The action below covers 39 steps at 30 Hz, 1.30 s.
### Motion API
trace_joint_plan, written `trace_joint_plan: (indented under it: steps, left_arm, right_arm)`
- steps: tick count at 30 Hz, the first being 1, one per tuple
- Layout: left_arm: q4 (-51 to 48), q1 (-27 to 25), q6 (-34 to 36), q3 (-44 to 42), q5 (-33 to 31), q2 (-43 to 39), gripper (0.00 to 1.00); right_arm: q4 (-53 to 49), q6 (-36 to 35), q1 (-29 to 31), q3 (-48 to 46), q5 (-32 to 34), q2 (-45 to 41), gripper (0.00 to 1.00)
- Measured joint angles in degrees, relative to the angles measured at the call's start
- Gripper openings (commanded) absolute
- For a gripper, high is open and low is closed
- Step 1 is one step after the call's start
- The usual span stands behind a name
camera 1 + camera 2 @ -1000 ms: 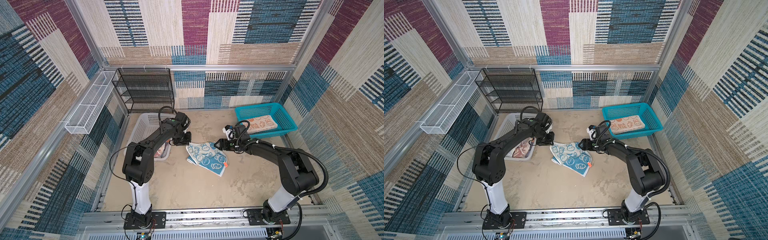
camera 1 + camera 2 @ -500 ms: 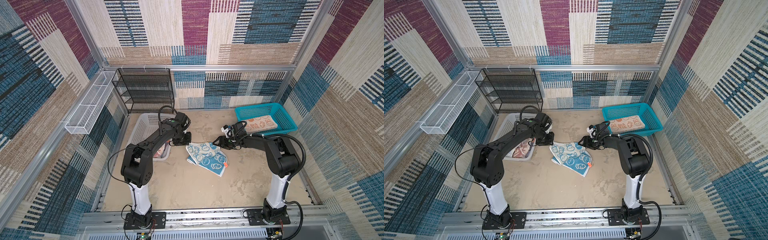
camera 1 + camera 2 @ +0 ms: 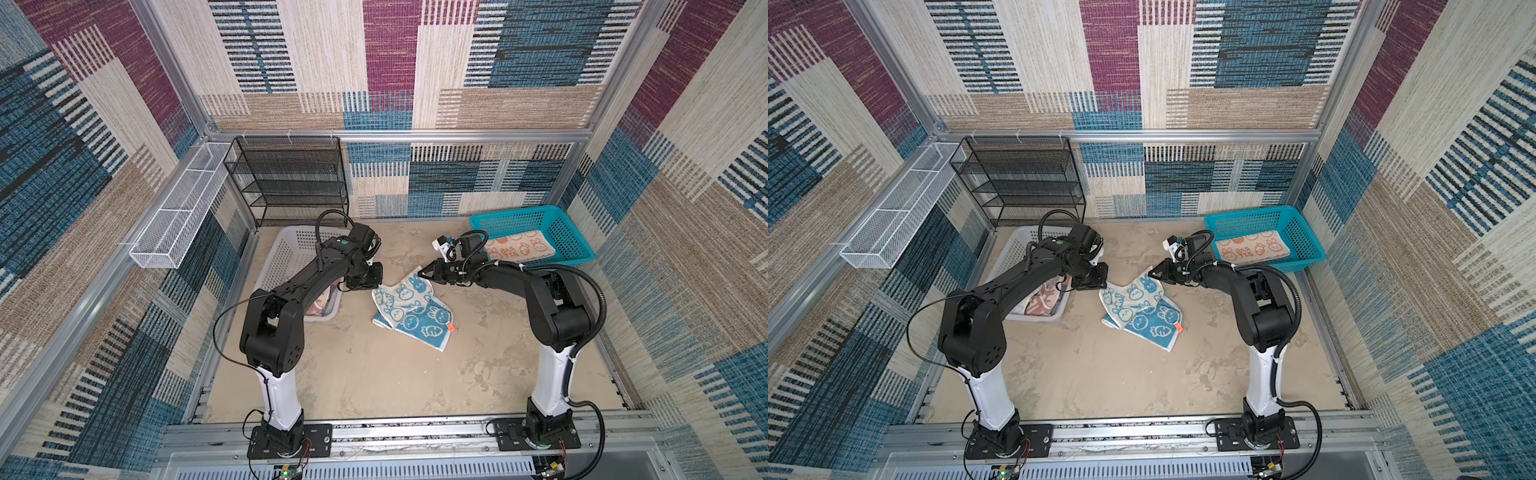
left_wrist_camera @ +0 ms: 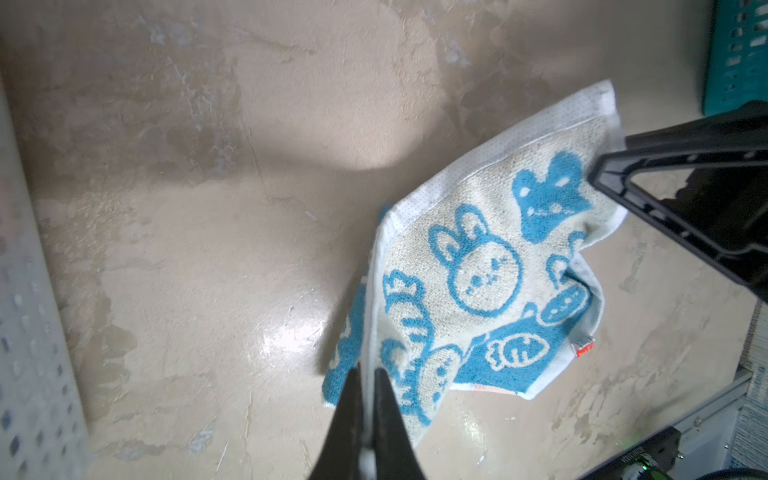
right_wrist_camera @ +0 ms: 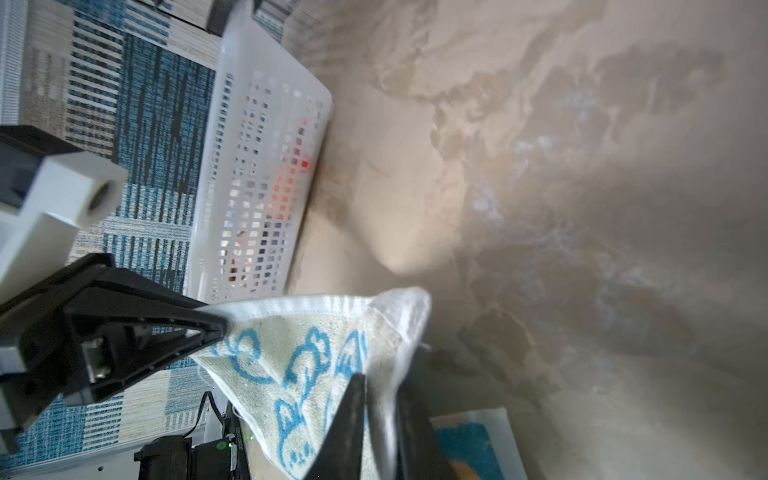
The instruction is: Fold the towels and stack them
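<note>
The blue-and-white rabbit towel (image 3: 411, 309) (image 3: 1138, 309) lies crumpled mid-table, its upper edge lifted between both grippers. My left gripper (image 3: 376, 289) (image 3: 1105, 286) (image 4: 368, 374) is shut on the towel's (image 4: 478, 274) left corner. My right gripper (image 3: 420, 274) (image 3: 1151, 274) (image 5: 380, 382) is closing on the opposite corner of the towel (image 5: 299, 353). An orange-and-cream rabbit towel (image 3: 519, 247) (image 3: 1252, 248) lies folded flat in the teal basket (image 3: 575, 237) (image 3: 1304, 232). A pink-and-orange towel (image 3: 322, 301) (image 3: 1044, 301) sits in the white basket (image 3: 286, 253) (image 3: 1013, 249), partly hidden by my left arm.
A black wire rack (image 3: 291, 183) stands against the back wall behind the white basket. A white wire tray (image 3: 178, 216) hangs on the left wall. Bare beige tabletop (image 3: 374, 374) stretches in front of the towel to the arm bases.
My right gripper has been closing on the towel's right corner, and its arm has folded in closer. My left gripper has kept its hold and place.
</note>
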Motion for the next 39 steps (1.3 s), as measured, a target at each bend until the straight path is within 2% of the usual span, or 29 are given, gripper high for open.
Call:
trace_joint_plan:
  steps: [4, 11, 16, 20, 24, 26, 30, 35, 39]
  left_arm:
    - [0.3, -0.1, 0.0, 1.2, 0.2, -3.1, 0.00]
    - [0.8, -3.0, 0.0, -1.3, 1.5, -6.5, 0.00]
    - [0.6, -4.8, 0.1, -6.4, 1.8, -7.3, 0.00]
    - [-1.1, -4.6, 0.3, -8.5, -0.5, -6.5, 0.00]
    - [-1.8, -4.7, 0.5, -9.0, -0.5, -5.3, 0.00]
    - [-2.0, -4.7, 1.0, -9.0, -1.2, -5.2, 0.00]
    - [-2.2, -4.7, 1.3, -8.8, -1.8, -4.9, 0.00]
    - [-2.2, -4.7, 1.5, -8.5, -1.8, -4.9, 0.00]
    - [-2.2, -4.7, 1.5, -8.5, -1.9, -4.7, 0.00]
  right_arm:
    - [0.1, -1.2, 0.7, -2.7, 0.2, -6.2, 0.14]
    - [-0.4, -2.4, 2.8, -16.0, 2.9, -15.3, 0.12]
    - [-0.4, -2.8, 4.0, -24.5, 5.6, -17.2, 0.11]
    - [-1.3, -2.8, 3.8, -28.3, 8.9, -17.2, 0.12]
    - [-1.7, -2.8, 3.9, -28.1, 10.7, -17.2, 0.25]
    - [-2.6, -3.2, 3.8, -26.8, 11.2, -17.2, 0.40]
    - [-3.2, -3.2, 2.6, -23.3, 11.4, -17.2, 0.54]
    - [-3.3, -4.2, 2.0, -18.9, 11.3, -14.8, 0.54]
    - [-3.3, -5.0, 2.0, -16.3, 10.3, -11.9, 0.50]
